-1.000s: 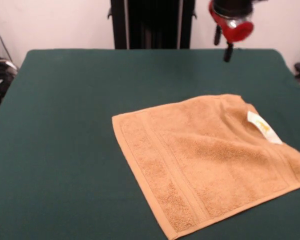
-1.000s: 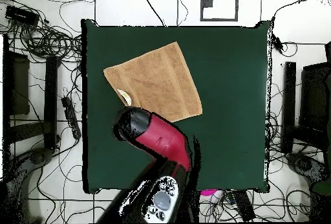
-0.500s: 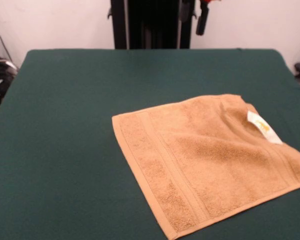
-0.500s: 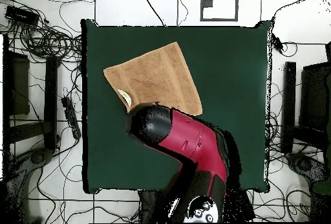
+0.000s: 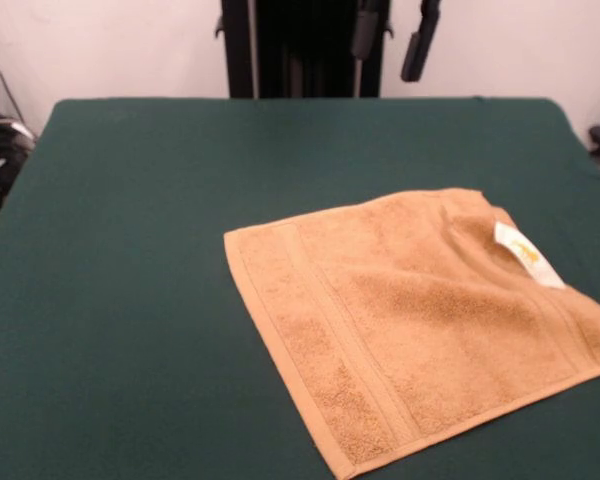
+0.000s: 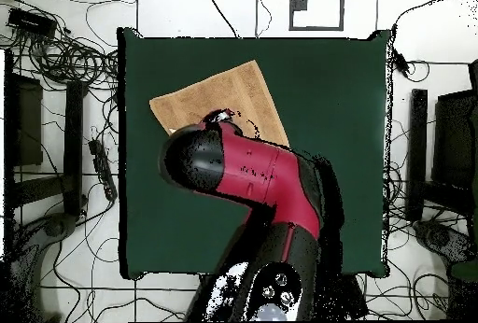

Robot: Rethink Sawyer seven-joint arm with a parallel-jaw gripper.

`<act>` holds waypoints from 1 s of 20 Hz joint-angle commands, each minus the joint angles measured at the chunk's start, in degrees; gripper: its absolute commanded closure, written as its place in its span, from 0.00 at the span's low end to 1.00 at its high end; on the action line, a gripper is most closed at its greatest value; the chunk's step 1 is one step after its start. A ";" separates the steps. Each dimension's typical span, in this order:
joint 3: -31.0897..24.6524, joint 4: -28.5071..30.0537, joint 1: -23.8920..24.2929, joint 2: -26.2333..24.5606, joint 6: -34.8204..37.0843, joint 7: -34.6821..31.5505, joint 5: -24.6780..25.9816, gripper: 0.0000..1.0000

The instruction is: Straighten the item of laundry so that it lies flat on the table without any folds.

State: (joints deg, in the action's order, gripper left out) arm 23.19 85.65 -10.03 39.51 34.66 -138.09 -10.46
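The item of laundry (image 5: 410, 320), an orange-tan towel with border bands, lies spread on the green table (image 5: 130, 200) at the front right. A small wrinkle sits near its far right corner beside the white tag (image 5: 528, 255). My gripper (image 5: 393, 42) hangs high over the towel, well clear of it. It is open, its two dark fingers (image 5: 419, 45) apart with nothing between them. In the overhead view the red arm (image 6: 247, 165) covers the lower half of the towel (image 6: 219, 95) and hides the gripper.
Cables and black stands (image 6: 56, 133) lie on the floor around the table (image 6: 336, 105). A black column (image 5: 300, 45) stands behind the table's far edge.
The gripper has risen and shifted left and toward the front, over the towel. In the overhead view the arm has swung over more of the towel. The towel has not moved.
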 commanded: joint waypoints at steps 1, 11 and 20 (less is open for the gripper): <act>-8.75 -10.86 0.01 -8.99 2.78 2.12 3.65 0.00; -12.56 -25.75 4.34 -17.75 14.88 2.31 1.77 0.00; -9.71 -38.30 4.84 -27.93 21.72 -2.46 2.21 0.00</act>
State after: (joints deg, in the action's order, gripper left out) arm 19.82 56.55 -4.83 20.83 46.65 -138.09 -8.57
